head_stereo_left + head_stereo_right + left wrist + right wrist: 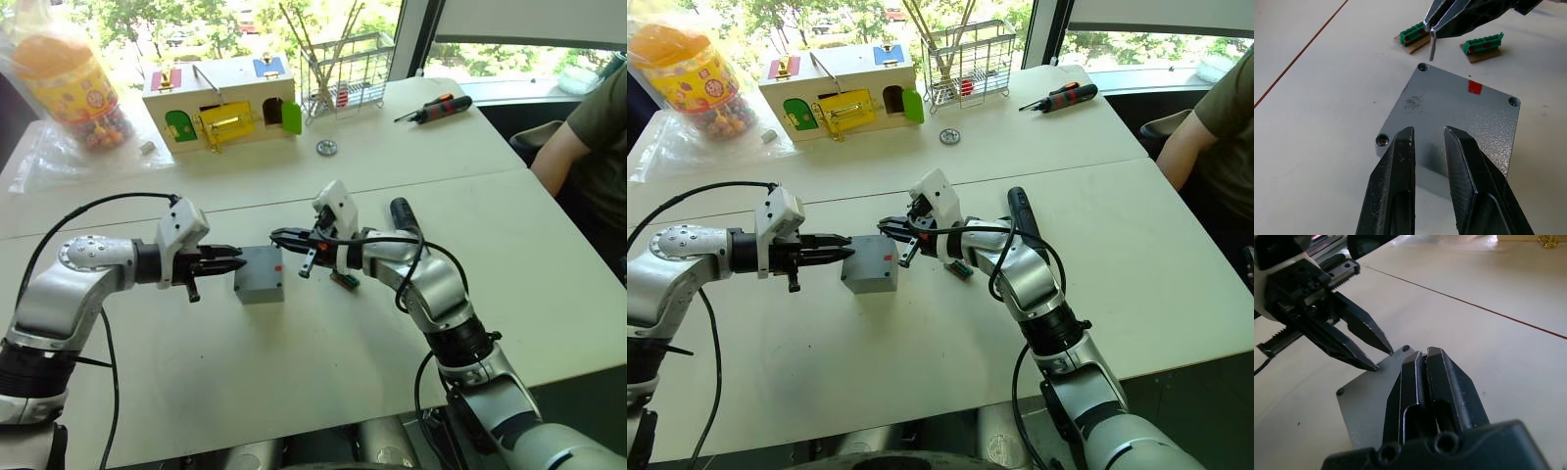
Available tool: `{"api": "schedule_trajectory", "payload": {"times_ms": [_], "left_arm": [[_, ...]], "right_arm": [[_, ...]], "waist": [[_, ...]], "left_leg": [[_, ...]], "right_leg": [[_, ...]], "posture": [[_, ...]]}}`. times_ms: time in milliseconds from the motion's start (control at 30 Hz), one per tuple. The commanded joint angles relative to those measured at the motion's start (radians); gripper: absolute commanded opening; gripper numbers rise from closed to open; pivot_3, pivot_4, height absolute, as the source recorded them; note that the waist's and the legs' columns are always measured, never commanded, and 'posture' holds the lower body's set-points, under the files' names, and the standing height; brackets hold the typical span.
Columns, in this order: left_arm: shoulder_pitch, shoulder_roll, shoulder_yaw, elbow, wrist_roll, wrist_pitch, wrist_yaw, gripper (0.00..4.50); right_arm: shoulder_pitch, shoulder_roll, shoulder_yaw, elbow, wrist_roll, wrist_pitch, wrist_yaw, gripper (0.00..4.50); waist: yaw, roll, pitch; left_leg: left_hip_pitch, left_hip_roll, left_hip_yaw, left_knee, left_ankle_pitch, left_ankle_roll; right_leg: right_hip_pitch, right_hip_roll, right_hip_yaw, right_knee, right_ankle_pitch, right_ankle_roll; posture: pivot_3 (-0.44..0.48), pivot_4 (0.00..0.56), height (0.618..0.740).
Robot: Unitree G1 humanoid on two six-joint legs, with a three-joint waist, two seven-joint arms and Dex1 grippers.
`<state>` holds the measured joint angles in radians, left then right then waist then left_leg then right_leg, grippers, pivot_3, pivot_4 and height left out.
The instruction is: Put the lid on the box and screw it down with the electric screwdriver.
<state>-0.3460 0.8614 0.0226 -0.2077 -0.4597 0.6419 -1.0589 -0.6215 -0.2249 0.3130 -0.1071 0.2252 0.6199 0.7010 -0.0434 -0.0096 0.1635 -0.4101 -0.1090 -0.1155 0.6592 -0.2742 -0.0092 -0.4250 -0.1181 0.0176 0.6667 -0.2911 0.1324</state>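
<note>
Plainly the lid (pixel 1449 112) already sits on the box (pixel 867 279), which stands in the middle of the table (pixel 294 392) between the 2 arms, so the work in hand appears to be the fastening. The left gripper (pixel 233 262) comes in level from the box's left side, its fingers (pixel 1396 186) a little apart with the tips at the lid's edge and nothing between them, most likely placed there to steady the box against a push from the other side. The right gripper (pixel 281 235) reaches from the opposite side with its fingers (pixel 1444 377) pressed together. The left wrist view adds what the head views hide: those tips pinch a small metal pin (pixel 1433 44), probably a screw, hanging point down just above 1 corner hole (pixel 1422 66), and the corner nearest the left fingers seems to hold a screw head already, while a red mark (pixel 1475 87) and 2 green terminal blocks (pixel 1484 44) lie beyond. The head views alone show a slim black cylinder (pixel 1017 208) lying just behind the right forearm, apparently the electric screwdriver, ungripped, and the orange-and-black screwdriver (pixel 436 108) well apart at the far edge
</note>
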Motion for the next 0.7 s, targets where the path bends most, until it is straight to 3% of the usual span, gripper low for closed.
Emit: {"api": "schedule_trajectory", "payload": {"times_ms": [33,700], "left_arm": [[0.004,0.001,0.02,-0.031,-0.012,0.0,0.009,0.92],[-0.008,-0.01,-0.001,-0.022,-0.002,-0.011,0.016,0.92]], "right_arm": [[-0.008,0.0,-0.007,-0.003,-0.006,-0.034,0.002,0.05],[0.004,-0.001,0.01,0.05,-0.038,-0.065,0.013,0.05]], "waist": [[0.0,0.0,0.0],[0.0,0.0,0.0]], "left_leg": [[0.0,0.0,0.0,0.0,0.0,0.0],[0.0,0.0,0.0,0.0,0.0,0.0]], "right_leg": [[0.0,0.0,0.0,0.0,0.0,0.0],[0.0,0.0,0.0,0.0,0.0,0.0]], "posture": [[0.0,0.15,0.74],[0.0,0.15,0.74]]}}
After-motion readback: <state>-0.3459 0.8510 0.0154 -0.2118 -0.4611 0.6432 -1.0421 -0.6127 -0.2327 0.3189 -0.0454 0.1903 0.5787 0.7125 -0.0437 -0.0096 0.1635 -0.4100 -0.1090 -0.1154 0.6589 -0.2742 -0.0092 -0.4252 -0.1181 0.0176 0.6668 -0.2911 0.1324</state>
